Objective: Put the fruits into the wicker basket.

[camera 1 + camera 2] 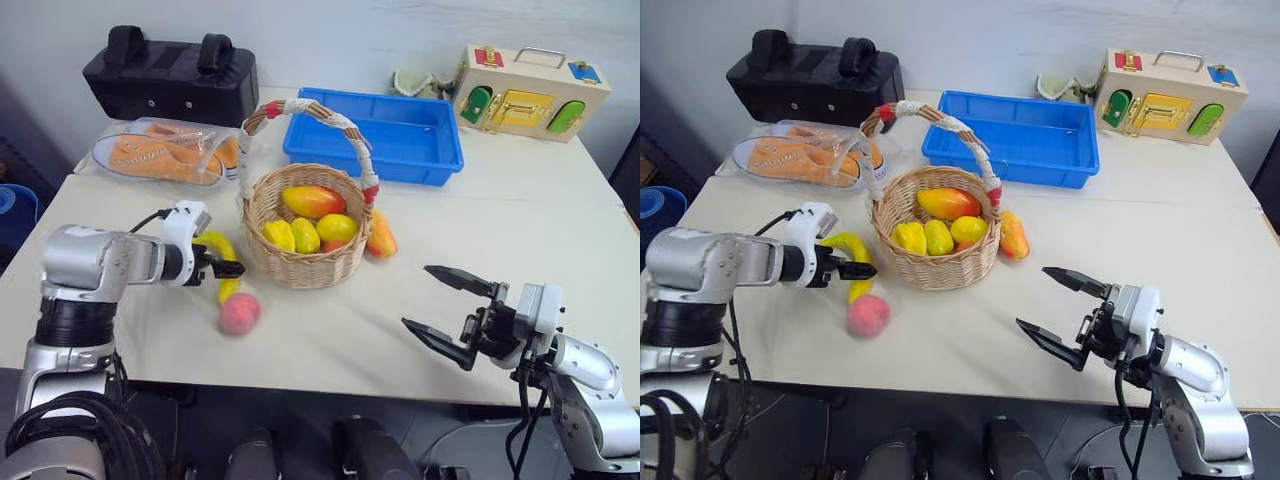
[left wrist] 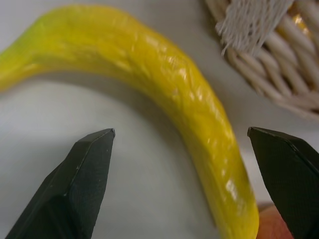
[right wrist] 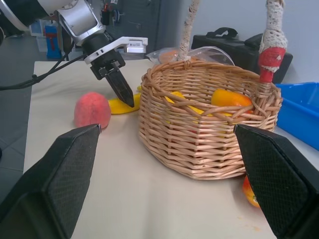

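The wicker basket [image 1: 305, 268] stands mid-table, holding a mango [image 1: 312, 201] and three lemons [image 1: 305, 236]. Another mango [image 1: 381, 236] lies on the table against the basket's right side. Left of the basket lies the banana [image 1: 229, 288], with the peach [image 1: 240, 313] just in front of it. My left gripper [image 1: 226, 268] hangs open right over the banana. In the left wrist view its fingers [image 2: 89, 169] straddle the banana [image 2: 164, 74] without touching it. Front right of the basket, my right gripper [image 1: 416, 295] stands wide open and empty, pointing at the basket [image 3: 199, 144].
A blue tray [image 1: 370, 166] sits behind the basket. Orange shoes in clear plastic [image 1: 165, 152] lie at the back left, a black bag [image 1: 170, 80] behind them. A wooden latch box [image 1: 530, 95] stands at the back right. The table's front edge runs near both arms.
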`<control>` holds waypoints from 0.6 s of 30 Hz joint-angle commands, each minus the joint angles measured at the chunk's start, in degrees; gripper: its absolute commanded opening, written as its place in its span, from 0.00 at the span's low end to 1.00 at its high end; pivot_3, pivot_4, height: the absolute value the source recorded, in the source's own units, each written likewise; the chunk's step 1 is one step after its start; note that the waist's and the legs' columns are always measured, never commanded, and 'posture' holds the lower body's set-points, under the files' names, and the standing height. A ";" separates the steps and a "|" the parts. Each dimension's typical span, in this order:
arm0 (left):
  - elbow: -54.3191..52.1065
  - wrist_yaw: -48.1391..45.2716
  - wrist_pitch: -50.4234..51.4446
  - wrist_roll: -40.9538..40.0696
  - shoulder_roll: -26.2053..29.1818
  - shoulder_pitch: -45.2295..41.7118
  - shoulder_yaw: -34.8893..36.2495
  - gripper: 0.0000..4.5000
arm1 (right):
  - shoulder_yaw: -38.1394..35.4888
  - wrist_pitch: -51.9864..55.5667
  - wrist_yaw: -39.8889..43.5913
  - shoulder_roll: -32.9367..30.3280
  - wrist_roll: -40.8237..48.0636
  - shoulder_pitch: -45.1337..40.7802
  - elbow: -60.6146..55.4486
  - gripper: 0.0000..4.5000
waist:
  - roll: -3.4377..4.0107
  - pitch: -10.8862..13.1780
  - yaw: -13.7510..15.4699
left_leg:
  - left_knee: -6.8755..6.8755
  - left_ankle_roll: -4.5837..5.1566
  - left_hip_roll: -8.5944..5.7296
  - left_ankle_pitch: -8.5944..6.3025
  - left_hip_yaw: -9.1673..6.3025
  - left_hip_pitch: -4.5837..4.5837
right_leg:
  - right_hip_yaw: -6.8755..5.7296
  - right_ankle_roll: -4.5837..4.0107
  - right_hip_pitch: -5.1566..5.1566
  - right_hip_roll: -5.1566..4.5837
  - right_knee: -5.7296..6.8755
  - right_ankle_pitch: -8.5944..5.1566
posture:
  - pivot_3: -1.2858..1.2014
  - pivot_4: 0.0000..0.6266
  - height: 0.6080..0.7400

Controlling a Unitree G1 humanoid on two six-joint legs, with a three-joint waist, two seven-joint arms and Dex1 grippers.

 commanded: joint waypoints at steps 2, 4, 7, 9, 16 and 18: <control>1.17 -4.16 -6.98 4.30 3.41 1.42 -6.86 0.91 | -0.97 4.26 -3.12 -0.95 4.00 1.70 -6.63 1.00 | 0.02 -0.01 0.05 | 0.00 -0.01 0.00 0.01 0.00 0.02 | 0.00 0.00 0.00 0.00 0.04 0.00 | 0.52 0.24 1.00; 2.53 -4.89 -8.36 5.69 4.69 2.74 -7.80 0.81 | -1.74 5.19 -4.79 -1.03 4.32 1.90 -8.00 1.00 | 0.04 -0.02 -0.05 | -0.01 -0.03 0.00 0.02 0.00 0.06 | 0.01 -0.01 0.02 0.00 0.05 -0.01 | 0.52 0.24 1.00; 4.29 -5.63 -9.82 6.50 4.86 3.88 -7.19 0.59 | -1.83 5.88 -6.05 -0.90 4.49 1.98 -8.61 1.00 | 0.07 -0.04 -0.23 | -0.01 -0.02 0.01 0.03 0.02 0.09 | 0.02 -0.03 0.04 0.00 0.06 -0.02 | 0.52 0.24 1.00; 5.74 -6.73 -11.02 6.80 5.44 4.29 -5.75 0.46 | -1.63 6.14 -6.50 -0.81 4.58 1.71 -8.80 1.00 | 0.10 -0.06 -0.26 | -0.01 -0.02 0.01 0.03 0.02 0.09 | 0.02 -0.05 0.04 0.00 0.06 -0.03 | 0.52 0.24 1.00; 5.94 -13.00 -15.61 8.15 18.09 9.93 0.56 0.13 | -1.27 4.83 -5.57 -0.55 4.20 1.54 -6.87 1.00 | 0.08 -0.05 -1.58 | -0.12 -0.09 0.05 0.05 0.05 0.09 | 0.03 -0.12 -0.08 0.03 0.09 -0.07 | 0.52 0.24 1.00; 4.53 -14.75 -16.10 7.06 21.03 11.26 2.99 0.13 | -1.28 5.07 -4.89 -0.85 4.53 1.88 -6.31 1.00 | 0.04 -0.03 -1.96 | -0.17 -0.13 0.08 0.06 0.04 0.08 | 0.02 -0.17 -0.12 0.04 0.11 -0.10 | 0.52 0.24 1.00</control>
